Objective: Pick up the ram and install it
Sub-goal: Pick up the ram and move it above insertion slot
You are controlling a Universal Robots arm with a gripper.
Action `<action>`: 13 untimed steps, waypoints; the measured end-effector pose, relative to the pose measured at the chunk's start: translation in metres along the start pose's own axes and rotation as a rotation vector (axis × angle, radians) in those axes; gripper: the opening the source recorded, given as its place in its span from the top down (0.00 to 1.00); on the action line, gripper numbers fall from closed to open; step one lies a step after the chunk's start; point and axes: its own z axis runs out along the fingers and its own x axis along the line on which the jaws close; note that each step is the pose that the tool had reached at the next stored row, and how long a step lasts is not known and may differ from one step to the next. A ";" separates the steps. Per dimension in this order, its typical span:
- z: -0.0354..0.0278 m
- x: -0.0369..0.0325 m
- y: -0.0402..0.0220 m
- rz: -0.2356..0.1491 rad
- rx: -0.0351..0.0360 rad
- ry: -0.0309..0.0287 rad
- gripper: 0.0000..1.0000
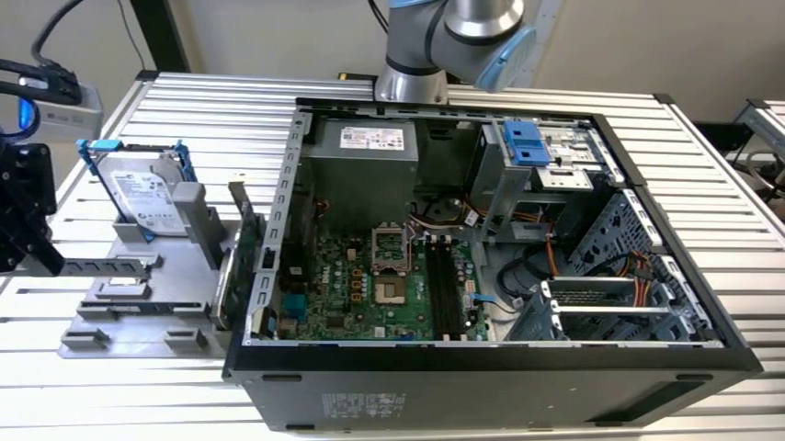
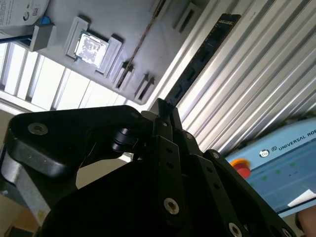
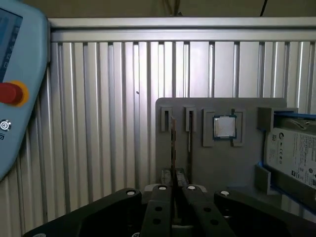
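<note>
Gripping the ram (image 2: 197, 64), hand (image 2: 165, 109) clamped at one end, label (image 2: 228, 19) at other

Slatted table (image 1: 209, 101) bearing case (image 1: 491, 390), fixture (image 1: 135, 323)

Open computer case (image 1: 491, 377) beside grey fixture (image 1: 135, 317) holding hard drive (image 1: 142, 197).

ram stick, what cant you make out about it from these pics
ram: lower end hidden inside the shut claw, second wrist view.
First wrist view: ram edge-on, chips unseen; whether it sits in a slot of the gray holder is unclear.
Exterior view: claw cut off by the left edge.
</note>
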 end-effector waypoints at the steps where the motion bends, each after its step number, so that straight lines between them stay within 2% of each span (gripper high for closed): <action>1: -0.0015 0.0000 0.0000 0.000 0.0000 0.0000 1.00; 8: -0.0112 -0.0014 0.0001 0.000 -0.0001 0.0001 1.00; 13: -0.0164 -0.0073 0.0002 0.000 -0.0001 0.0000 1.00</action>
